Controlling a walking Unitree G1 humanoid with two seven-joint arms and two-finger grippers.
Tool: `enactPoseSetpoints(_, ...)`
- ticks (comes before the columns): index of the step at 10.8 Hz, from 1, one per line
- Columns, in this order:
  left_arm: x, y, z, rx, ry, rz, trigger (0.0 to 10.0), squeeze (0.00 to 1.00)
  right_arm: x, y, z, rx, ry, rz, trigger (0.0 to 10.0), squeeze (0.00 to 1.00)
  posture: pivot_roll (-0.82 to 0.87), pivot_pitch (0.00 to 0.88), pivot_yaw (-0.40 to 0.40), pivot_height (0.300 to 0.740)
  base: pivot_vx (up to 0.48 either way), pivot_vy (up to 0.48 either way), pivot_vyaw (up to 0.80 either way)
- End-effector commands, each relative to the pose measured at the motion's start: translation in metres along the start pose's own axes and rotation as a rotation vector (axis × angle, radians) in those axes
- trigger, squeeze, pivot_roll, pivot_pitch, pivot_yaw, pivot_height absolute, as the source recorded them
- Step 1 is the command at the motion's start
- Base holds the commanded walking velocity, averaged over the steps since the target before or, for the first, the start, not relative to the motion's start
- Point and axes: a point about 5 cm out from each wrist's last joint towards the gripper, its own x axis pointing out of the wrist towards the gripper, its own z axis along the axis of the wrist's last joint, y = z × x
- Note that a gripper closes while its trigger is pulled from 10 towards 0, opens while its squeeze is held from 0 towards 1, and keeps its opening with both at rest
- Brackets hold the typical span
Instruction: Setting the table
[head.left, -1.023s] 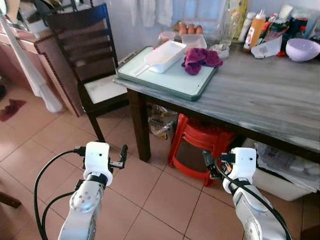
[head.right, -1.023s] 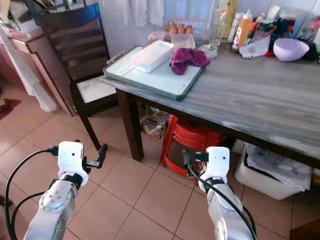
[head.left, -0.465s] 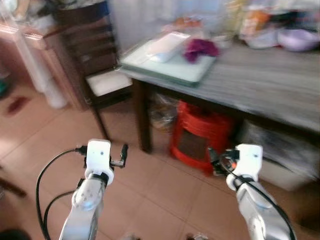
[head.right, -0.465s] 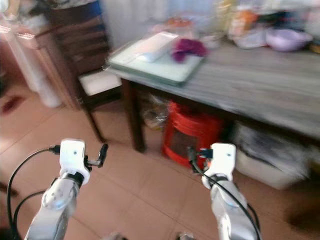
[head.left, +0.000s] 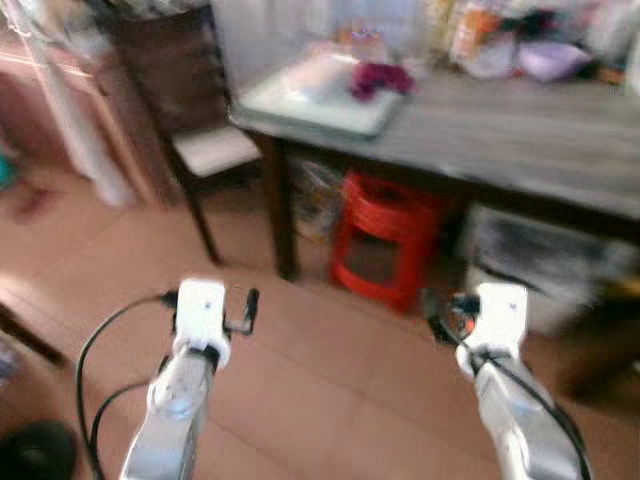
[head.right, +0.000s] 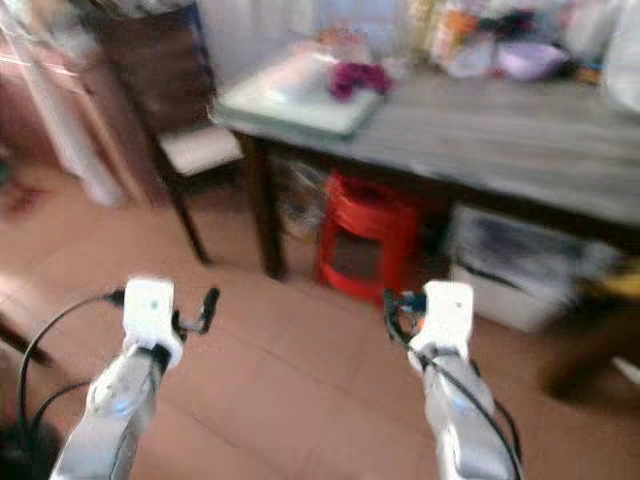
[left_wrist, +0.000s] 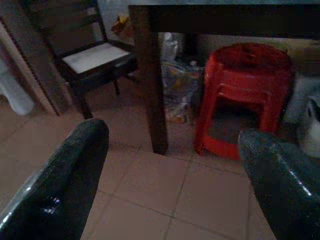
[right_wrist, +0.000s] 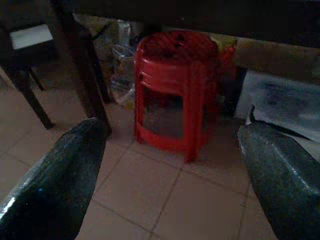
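Both grippers, left (head.left: 249, 308) and right (head.left: 432, 310), hang spread and empty; my view has pulled back from the table (head.left: 520, 140), so nothing's set yet.

Head views smeared by motion blur: items along the far edge of the table (head.left: 520, 120) unreadable (bottles and a pale bowl (head.left: 548, 60) reduced to colour patches). Chair (head.left: 165, 80) cut off at top edge. Stacked red stools (right_wrist: 172, 90) dim, under the table, right of table leg (left_wrist: 150, 75).
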Motion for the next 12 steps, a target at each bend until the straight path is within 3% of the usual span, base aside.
enactPoseSetpoints(1,-0.001,0.004,0.003,-0.031,-0.018,-0.001,10.0,0.00,-0.001,0.005,0.007,-0.027,-0.045,0.030,10.0,0.00,-0.08,0.068,0.044,0.740,0.000,0.000,0.00)
enactPoseSetpoints(4,-0.003,0.007,0.010,-0.047,-0.067,-0.011,10.0,0.00,-0.003,0.005,0.015,-0.056,-0.097,0.017,10.0,0.00,-0.08,0.070,0.051,0.740,0.000,0.000,0.00)
enactPoseSetpoints(7,-0.003,0.001,0.011,-0.065,-0.079,-0.047,10.0,0.00,-0.003,0.006,0.018,-0.076,-0.104,0.021,10.0,0.00,-0.08,0.073,0.051,0.740,0.000,0.000,-0.78)
enactPoseSetpoints(9,-0.004,-0.001,0.011,-0.071,-0.081,-0.062,10.0,0.00,-0.005,0.006,0.019,-0.081,-0.110,0.025,10.0,0.00,-0.09,0.077,0.049,0.740,0.000,-0.306,-0.78)
enactPoseSetpoints(12,-0.003,-0.003,0.020,-0.070,-0.111,-0.076,10.0,0.00,-0.006,0.008,0.032,-0.098,-0.163,0.030,10.0,0.00,-0.09,0.081,0.050,0.740,0.000,-0.369,0.00)
